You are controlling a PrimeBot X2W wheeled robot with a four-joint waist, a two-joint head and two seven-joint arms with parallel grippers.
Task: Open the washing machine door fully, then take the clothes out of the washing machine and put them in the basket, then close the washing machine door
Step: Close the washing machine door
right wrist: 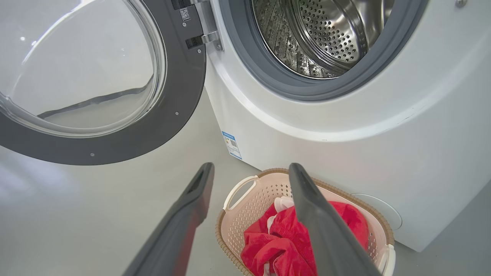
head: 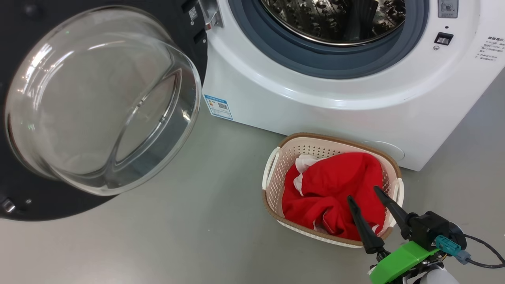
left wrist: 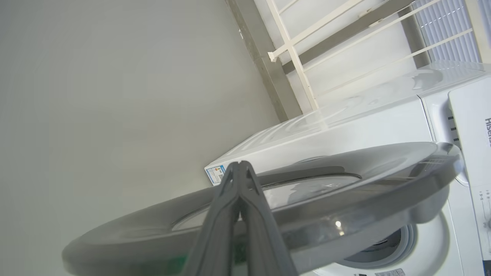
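The washing machine door [head: 98,102] stands swung wide open at the left, its glass bowl facing me. Inside the white washing machine [head: 315,102], the part of the steel drum [right wrist: 326,34] that I can see is bare. The clothes [head: 335,189], red with white trim, lie bunched in the cream basket [head: 315,138] on the floor in front of the machine. My right gripper [head: 363,194] hovers open well above and back from the basket's near side, nothing between its fingers. In the left wrist view my left gripper [left wrist: 239,165] is shut and empty by the door's outer face [left wrist: 364,168]; contact is unclear.
Grey floor [head: 197,236] stretches around the basket and under the open door. A blue label [head: 218,106] marks the machine's lower left corner. A white railing and wall [left wrist: 291,50] stand behind the machine in the left wrist view.
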